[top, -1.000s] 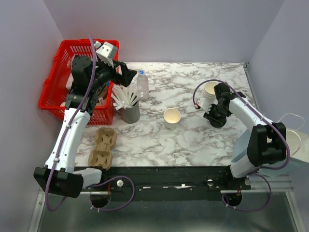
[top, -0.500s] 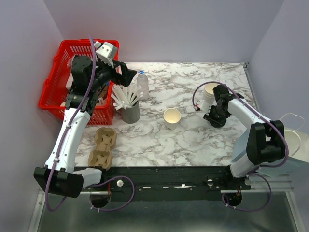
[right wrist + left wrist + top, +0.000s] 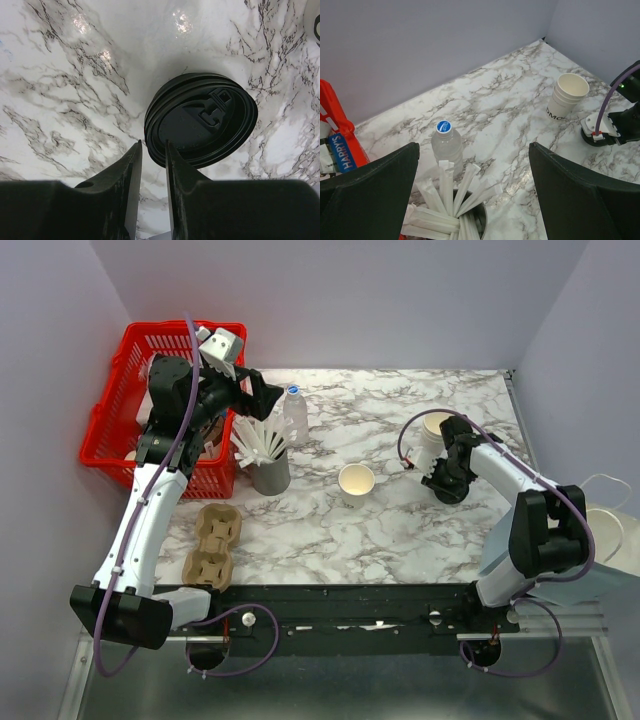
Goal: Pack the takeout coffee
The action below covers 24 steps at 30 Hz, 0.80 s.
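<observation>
Takeout coffee cup [image 3: 356,480] stands lidless at table centre, so I fetch a lid. Right gripper [image 3: 152,145] straddles the rim of the black lid [image 3: 200,120] near the right edge, jaws narrowly apart; grip I cannot confirm. Left gripper [image 3: 474,147] hangs spread wide over the straws [image 3: 447,200], parked.

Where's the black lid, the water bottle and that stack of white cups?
black lid [image 3: 197,122]: right wrist view, on its flat top.
water bottle [image 3: 446,146]: left wrist view, on the clear body below its cap.
stack of white cups [image 3: 564,102]: left wrist view, on the side wall.
</observation>
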Motion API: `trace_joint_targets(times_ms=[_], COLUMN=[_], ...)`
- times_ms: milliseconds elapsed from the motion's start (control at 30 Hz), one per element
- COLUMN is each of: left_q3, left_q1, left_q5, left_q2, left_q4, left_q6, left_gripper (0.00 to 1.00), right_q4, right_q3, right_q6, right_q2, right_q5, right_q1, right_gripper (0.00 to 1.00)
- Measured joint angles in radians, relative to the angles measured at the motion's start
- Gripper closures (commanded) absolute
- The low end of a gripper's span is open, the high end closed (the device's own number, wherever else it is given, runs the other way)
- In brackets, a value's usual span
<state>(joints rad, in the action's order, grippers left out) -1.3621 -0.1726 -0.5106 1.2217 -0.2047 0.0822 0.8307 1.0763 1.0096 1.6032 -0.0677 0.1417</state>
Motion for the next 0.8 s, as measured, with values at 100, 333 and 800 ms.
trace_joint_targets(times_ms=[100, 333, 800], left_q3=[0.001, 0.003, 0.012], left_q1=[0.0, 0.0, 0.0], left_q5=[0.0, 0.0, 0.0], left_q2=[0.0, -0.001, -0.002], left_q4=[0.0, 0.0, 0.001], left_q6=[0.0, 0.0, 0.0], left_gripper=[0.01, 0.01, 0.01], right_q4=[0.0, -0.002, -0.02], right_q3=[0.0, 0.0, 0.0], right_q6=[0.0, -0.002, -0.015], right_q2=[0.004, 0.005, 0.007], right_q5=[0.0, 0.005, 0.017], right_q1=[0.0, 0.0, 0.0], right_gripper=[0.68, 0.73, 0.88])
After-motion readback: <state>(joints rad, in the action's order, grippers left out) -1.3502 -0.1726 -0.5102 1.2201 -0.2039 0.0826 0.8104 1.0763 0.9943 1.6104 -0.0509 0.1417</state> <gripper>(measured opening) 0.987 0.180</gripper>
